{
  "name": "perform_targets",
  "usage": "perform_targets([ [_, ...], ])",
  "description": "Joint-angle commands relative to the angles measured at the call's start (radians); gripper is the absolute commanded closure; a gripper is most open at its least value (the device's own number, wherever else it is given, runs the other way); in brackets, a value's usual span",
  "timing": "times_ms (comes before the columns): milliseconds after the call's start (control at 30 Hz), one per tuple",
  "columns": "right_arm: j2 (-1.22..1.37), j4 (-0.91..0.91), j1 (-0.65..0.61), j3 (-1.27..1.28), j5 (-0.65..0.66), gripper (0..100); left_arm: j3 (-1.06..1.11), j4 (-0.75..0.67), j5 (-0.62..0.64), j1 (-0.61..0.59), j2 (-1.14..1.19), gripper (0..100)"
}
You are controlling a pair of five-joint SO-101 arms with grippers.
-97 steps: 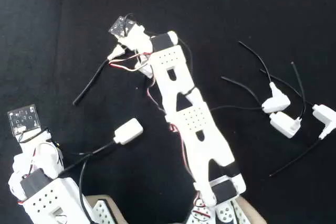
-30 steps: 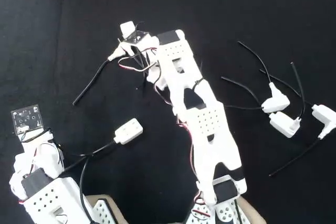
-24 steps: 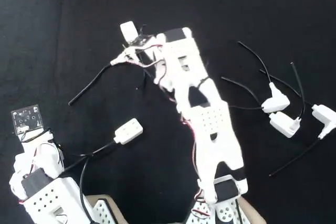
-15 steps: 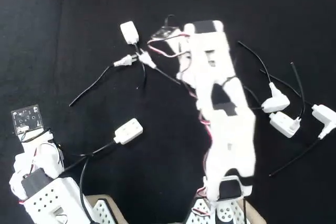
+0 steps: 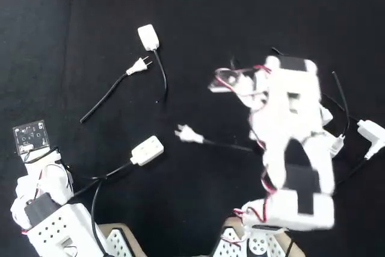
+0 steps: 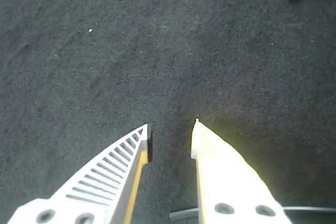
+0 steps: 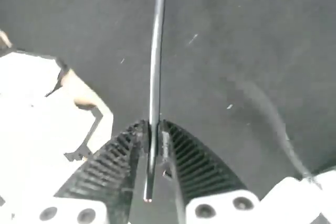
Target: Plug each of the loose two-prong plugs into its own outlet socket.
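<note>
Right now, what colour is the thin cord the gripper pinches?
The thin cord is black; clearest in right wrist view.

No text, number or sign legible anywhere. White sockets (image 5: 147, 150) and plugs (image 5: 187, 133), left-centre of frame: no print readable.

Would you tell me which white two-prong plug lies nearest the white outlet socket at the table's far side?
The white plug on the black cable, just before that socket; the other loose plug lies mid-table.
</note>
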Motion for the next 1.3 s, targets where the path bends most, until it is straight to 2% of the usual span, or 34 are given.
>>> perform_targets([
  [0,-0.137,-0.077,0.083,0.068,0.044,91.7,-0.005,-0.018,-0.011,0.013,-0.003,86],
  [133,-0.153,-0.247,0.103,0.107,0.009,79.3,-0.005,-0.018,-0.011,0.013,-0.003,86],
  [233,-0.133,-0.388,0.086,0.101,-0.27,71.3,-0.005,-0.018,-0.011,0.013,-0.003,86],
  [333,-0.124,-0.494,0.054,0.094,-0.563,67.3,-0.005,-0.018,-0.011,0.013,-0.003,86],
  [433,-0.139,-0.422,-0.04,0.091,-0.747,67.3,-0.005,-0.018,-0.011,0.013,-0.003,86],
  [633,-0.188,-0.172,-0.313,0.096,-0.957,67.3,-0.005,-0.018,-0.011,0.013,-0.003,86],
  [833,-0.189,-0.164,-0.459,0.099,-1.185,67.3,-0.005,-0.017,-0.011,0.013,-0.003,86],
  [933,-0.189,-0.166,-0.529,0.145,-1.174,67.3,-0.005,-0.017,-0.011,0.013,-0.003,86],
  [1133,-0.191,-0.287,-0.663,0.318,-0.733,67.3,-0.005,-0.017,-0.012,0.013,-0.003,86],
  [1267,-0.189,-0.46,-0.664,0.392,-0.592,67.3,-0.004,-0.017,-0.012,0.013,-0.003,86],
])
